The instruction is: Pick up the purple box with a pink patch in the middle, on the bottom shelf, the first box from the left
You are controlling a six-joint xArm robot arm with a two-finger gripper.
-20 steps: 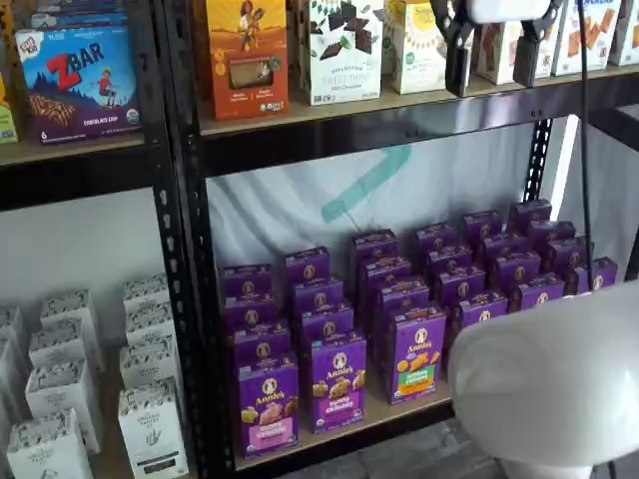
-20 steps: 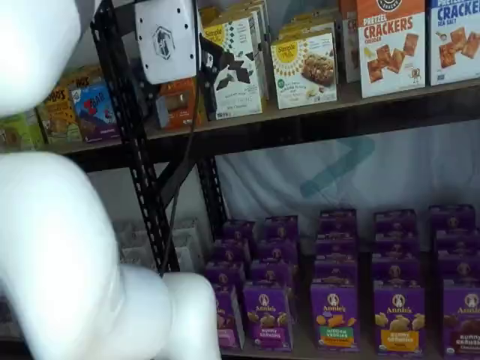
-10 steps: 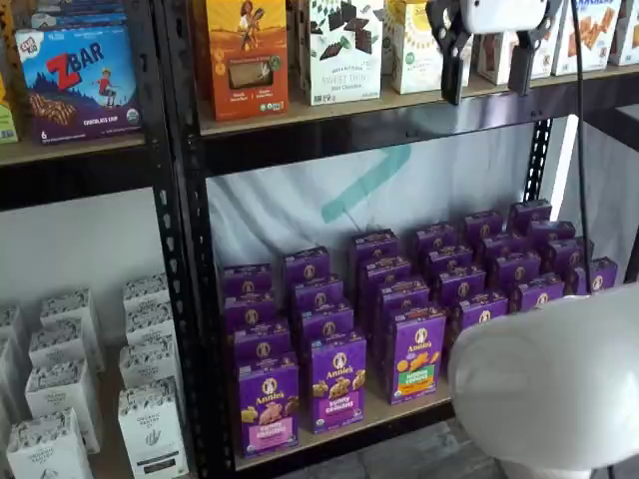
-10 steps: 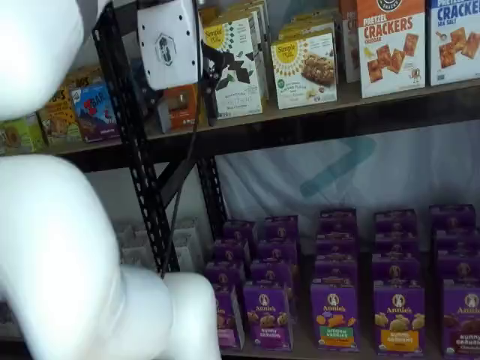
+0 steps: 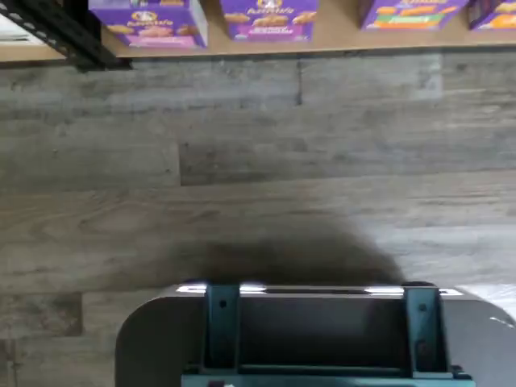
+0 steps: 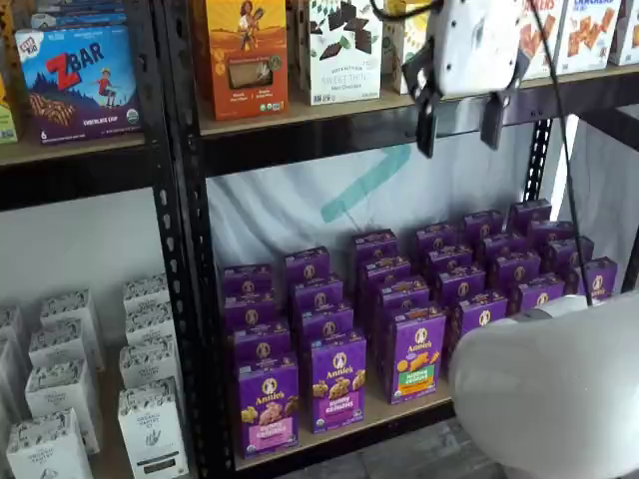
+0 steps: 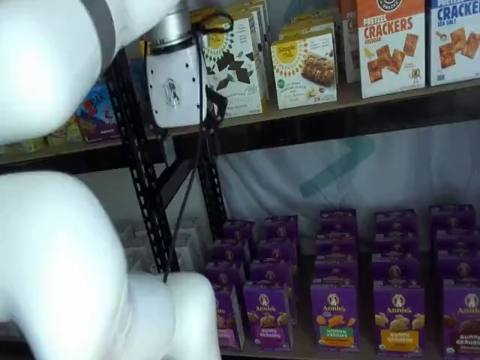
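White-bodied gripper [image 6: 457, 125] hangs in the upper right of a shelf view, in front of the upper shelf's edge; its two black fingers [image 6: 425, 120] point down with a plain gap between them, released and grasping nothing; a black cable [image 6: 559, 150] trails down beside it; in a shelf view the same gripper [image 7: 196, 142] appears upper left, side-on before a black perforated upright [image 7: 142, 187]. Well below, in the lower middle of the frame, the purple box [image 6: 268, 404] stands upright at the front left corner of the bottom shelf [image 6: 399, 407], its pale pink panel facing out, just beside a purple box picturing yellow-brown snacks [image 6: 337, 381]; rows of like purple boxes run back behind them. In a shelf view only a sliver of the purple box [image 7: 226, 319] shows at lower left, the rest hidden behind the white arm [image 7: 67, 277]. Wrist view shows grey wood-look floor [image 5: 258, 185]; the purple box [image 5: 145, 20] sits in the upper left of that picture, cropped by the frame edge; a dark mount with teal brackets [image 5: 314, 330] fills the lower middle.
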